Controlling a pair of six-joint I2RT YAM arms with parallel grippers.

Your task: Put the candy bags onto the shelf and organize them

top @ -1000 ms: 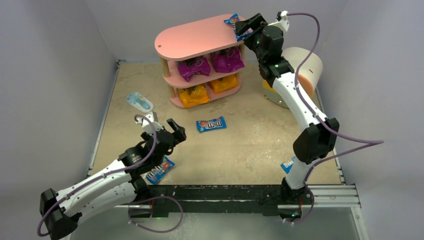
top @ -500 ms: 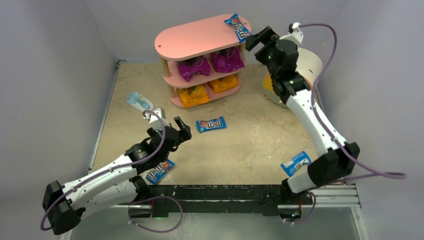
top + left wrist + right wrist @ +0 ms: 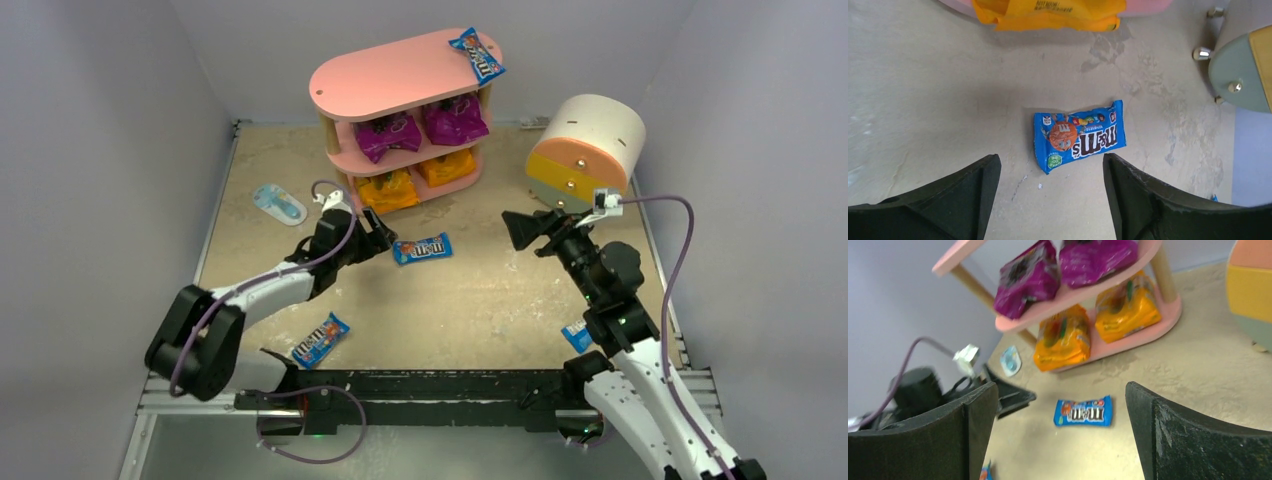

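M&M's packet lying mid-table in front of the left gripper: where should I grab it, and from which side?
Pinch the M&M's packet across its short width near the middle, coming straight down with the left gripper. It lies flat on the table, so no edge offers a side grab. Its length runs along the open jaws' gap, so probably turn the wrist first.

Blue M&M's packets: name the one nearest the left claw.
The slim blue M&M's packet at mid-table, in front of the left claw. The other three lie farther: one on the pink shelf's top board, two near the table's front edge.
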